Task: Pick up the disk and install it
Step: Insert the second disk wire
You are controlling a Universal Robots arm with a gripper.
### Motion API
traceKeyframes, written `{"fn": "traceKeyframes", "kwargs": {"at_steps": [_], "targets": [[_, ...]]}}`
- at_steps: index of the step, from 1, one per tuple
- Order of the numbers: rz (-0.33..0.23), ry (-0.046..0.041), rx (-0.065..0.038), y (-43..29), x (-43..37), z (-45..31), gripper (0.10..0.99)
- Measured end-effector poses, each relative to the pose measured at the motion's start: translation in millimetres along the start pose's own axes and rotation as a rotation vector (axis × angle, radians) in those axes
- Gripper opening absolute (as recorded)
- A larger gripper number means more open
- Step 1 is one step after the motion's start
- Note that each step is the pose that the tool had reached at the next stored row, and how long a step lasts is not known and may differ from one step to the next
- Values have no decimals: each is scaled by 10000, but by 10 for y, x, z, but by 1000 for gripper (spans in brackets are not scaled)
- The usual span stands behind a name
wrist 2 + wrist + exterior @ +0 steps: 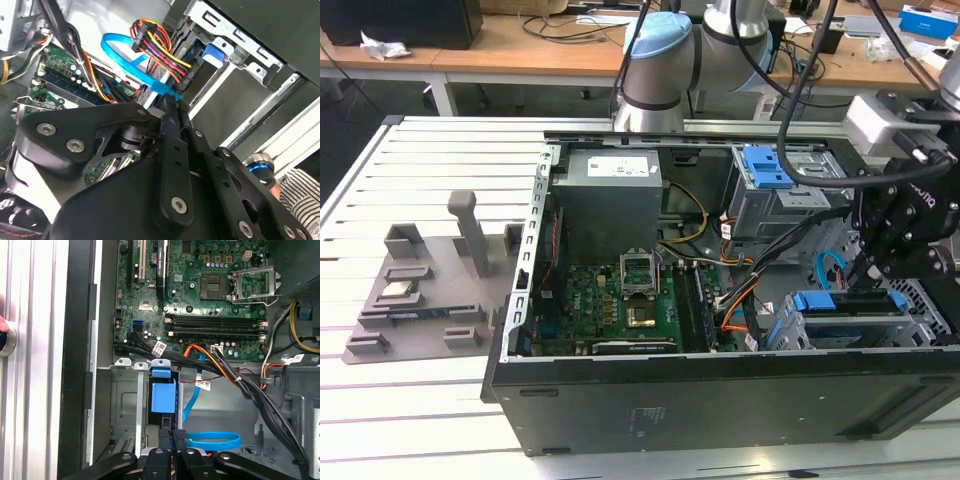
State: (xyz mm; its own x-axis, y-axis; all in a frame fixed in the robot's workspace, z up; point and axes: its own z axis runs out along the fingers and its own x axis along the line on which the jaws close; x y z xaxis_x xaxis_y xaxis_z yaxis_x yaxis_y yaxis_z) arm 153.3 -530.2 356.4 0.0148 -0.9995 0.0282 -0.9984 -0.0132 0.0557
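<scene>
Already the flat silver disk with its bright blue bracket (163, 396), gripped edge-on by the black gripper (171, 440), is partly lowered into the grey metal bay (125, 405); seating remains.

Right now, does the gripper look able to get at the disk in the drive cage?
Probably yes: the gripper is right at the disk's blue bracket in the open drive cage; the cables run beside it.

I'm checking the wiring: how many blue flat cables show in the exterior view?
1: the blue cable loops inside the case, just beside the tool. More may be hidden under the wire bundle.
</scene>
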Motion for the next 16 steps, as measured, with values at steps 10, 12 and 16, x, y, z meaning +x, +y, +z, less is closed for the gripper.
{"fn": "traceKeyframes", "kwargs": {"at_steps": [10,12,16], "targets": [[-1,-2,0,9,-30,-168,102],[-1,0,0,9,-31,-170,102],[-1,0,0,9,-30,-171,102]]}}
